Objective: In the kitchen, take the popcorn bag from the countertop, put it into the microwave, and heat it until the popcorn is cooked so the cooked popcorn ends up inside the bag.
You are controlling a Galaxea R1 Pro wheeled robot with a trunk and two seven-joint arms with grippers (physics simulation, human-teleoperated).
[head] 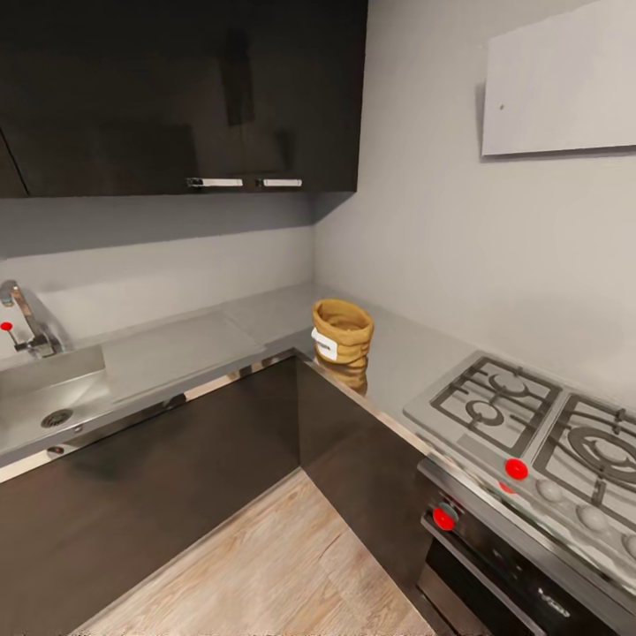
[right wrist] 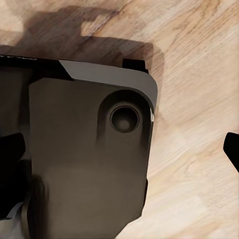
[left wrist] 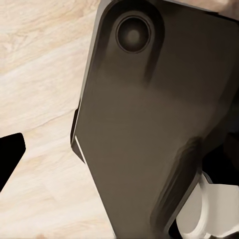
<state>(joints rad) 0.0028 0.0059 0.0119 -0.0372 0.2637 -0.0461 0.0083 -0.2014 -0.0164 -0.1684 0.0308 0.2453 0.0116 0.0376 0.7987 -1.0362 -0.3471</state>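
The popcorn bag (head: 341, 336), a tan sack with a rolled rim and a white label, stands upright on the grey countertop (head: 265, 318) at the inner corner of the L. Its mouth is open, and its inside cannot be made out. The microwave is out of view. My left gripper (left wrist: 119, 159) hangs low over the wooden floor, with a dark fingertip (left wrist: 10, 159) at the picture's edge and nothing between the fingers. My right gripper (right wrist: 122, 154) is also open and empty, its fingertips (right wrist: 232, 149) spread wide above the floor.
A steel sink (head: 49, 402) with a tap (head: 26, 322) sits left of the bag. The gas hob (head: 539, 424) with red knobs lies to its right, above a black oven (head: 512, 565). Dark wall cabinets (head: 177, 88) hang overhead. My dark base (left wrist: 144, 124) shows below both wrists.
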